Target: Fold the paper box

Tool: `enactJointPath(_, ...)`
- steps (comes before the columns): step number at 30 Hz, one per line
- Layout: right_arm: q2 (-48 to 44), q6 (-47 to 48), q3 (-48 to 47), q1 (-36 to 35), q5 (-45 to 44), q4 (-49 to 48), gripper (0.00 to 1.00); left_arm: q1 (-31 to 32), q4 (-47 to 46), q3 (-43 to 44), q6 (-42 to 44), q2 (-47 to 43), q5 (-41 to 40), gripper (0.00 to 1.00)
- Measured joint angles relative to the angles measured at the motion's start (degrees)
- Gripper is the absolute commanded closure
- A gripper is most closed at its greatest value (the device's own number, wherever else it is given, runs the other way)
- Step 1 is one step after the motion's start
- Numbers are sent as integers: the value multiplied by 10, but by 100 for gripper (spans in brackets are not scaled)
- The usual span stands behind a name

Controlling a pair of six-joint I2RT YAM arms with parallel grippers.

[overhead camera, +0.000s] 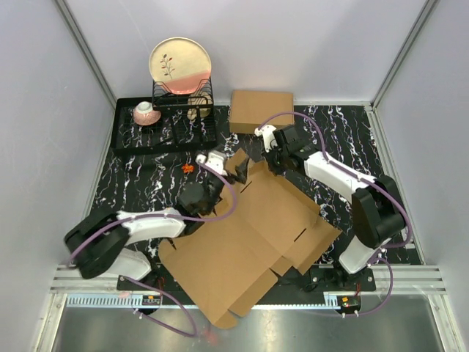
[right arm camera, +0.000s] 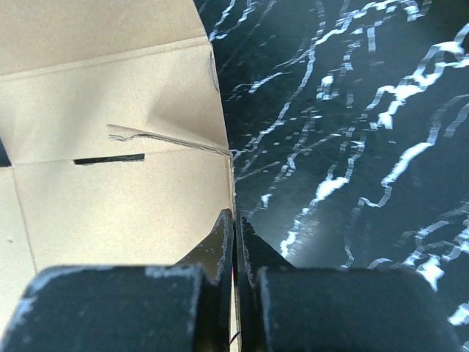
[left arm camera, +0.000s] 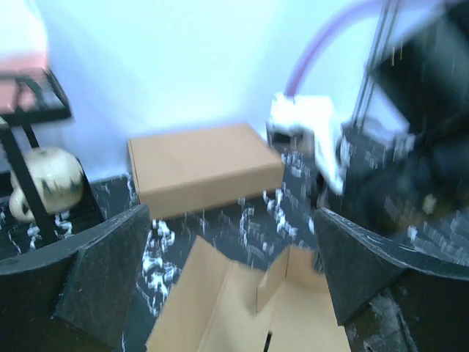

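The brown corrugated cardboard sheet, the paper box (overhead camera: 249,242), lies flat on the surface from its middle to the near edge and hangs a little over that edge. Its long axis is slightly slanted, near to far. Both arms meet at its far end. The right gripper (right arm camera: 236,216) is pressed together, pinching the sheet's far right edge. The left gripper (left arm camera: 231,220) is spread wide high above the far left flap, which I judge is the next one to fold. Just beyond stands 1 closed brown cardboard box (overhead camera: 261,110), and the black dish rack (overhead camera: 132,139) fills the far left corner.
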State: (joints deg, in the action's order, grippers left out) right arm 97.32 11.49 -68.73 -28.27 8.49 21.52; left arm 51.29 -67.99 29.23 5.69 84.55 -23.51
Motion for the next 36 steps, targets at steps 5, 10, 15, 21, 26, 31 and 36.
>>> enactJointPath(5,-35,18,14,-47,-120,-10,100,0,112,59,-29,-128,-40,1)
enactJointPath(10,-64,41,66,-90,-181,-36,100,-42,264,102,-71,-152,-46,2)
enactJointPath(15,-106,45,128,-104,-197,-60,100,-128,367,105,-128,-144,-9,2)
enactJointPath(21,-142,31,173,-106,-200,-83,100,-161,430,120,-162,-85,24,1)
enactJointPath(26,-144,18,186,-120,-206,-92,100,-169,473,120,-185,-62,56,1)
enactJointPath(31,-144,20,186,-151,-233,-97,100,-181,485,120,-199,-70,74,1)
enactJointPath(36,-150,23,186,-162,-256,-94,100,-186,514,143,-194,-61,139,4)
